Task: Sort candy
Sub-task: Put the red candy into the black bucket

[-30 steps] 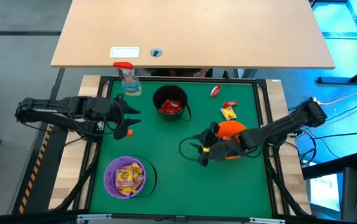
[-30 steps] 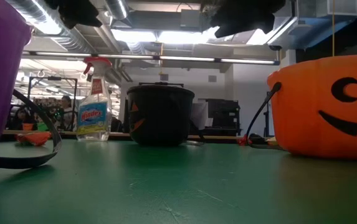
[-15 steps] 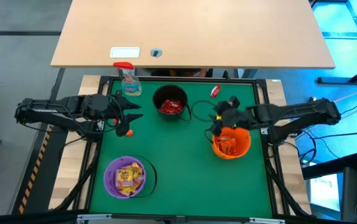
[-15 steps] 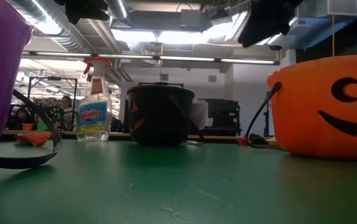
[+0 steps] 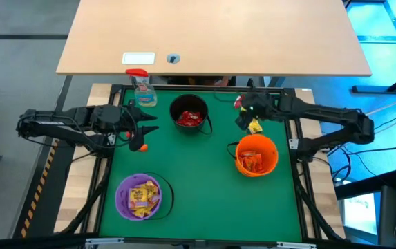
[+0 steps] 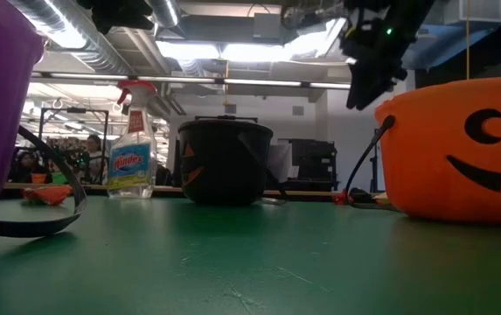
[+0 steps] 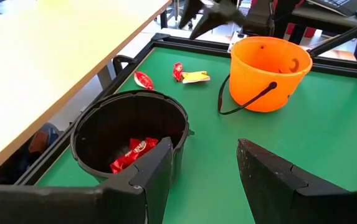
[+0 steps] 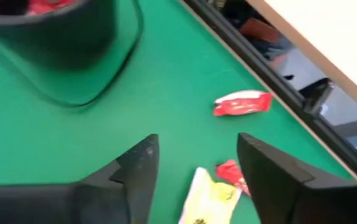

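Movement first: the right gripper (image 5: 242, 117), jaws parted and empty, has swung from the orange plastic pumpkin bucket (image 5: 256, 155) to three loose foil-wrapped candies (image 8: 242, 103); left gripper (image 5: 139, 131) waits, released. Three buckets.

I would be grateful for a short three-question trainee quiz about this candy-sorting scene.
1. True or false: the purple bucket holds yellow candy.
2. Which bucket holds red candy: A black, B orange, C purple?
3. How many loose candies lie on the green mat near the right claw?

Key: 1 true. 2 A. 3 three: two red, one yellow, with that claw open above them. The left claw waits, open, near the black bucket.
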Controlling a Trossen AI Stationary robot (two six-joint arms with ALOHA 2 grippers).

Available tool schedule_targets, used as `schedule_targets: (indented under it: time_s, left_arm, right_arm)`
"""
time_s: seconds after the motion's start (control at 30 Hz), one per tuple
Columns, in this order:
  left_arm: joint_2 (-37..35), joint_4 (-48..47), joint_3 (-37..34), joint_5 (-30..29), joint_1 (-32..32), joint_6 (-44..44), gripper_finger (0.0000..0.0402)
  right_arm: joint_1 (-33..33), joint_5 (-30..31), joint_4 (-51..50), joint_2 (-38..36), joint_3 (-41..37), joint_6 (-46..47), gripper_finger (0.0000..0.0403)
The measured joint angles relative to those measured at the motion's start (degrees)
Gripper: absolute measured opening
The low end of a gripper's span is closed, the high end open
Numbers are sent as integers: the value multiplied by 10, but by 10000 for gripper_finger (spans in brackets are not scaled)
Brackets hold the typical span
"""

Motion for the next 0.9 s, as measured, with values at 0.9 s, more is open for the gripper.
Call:
schedule_targets:
  time_s: [0.9]
  left_arm:
    - [4,-2,0,-18,0,25,167]
  right_arm:
    - [-239,-93,143,232,0,24,287]
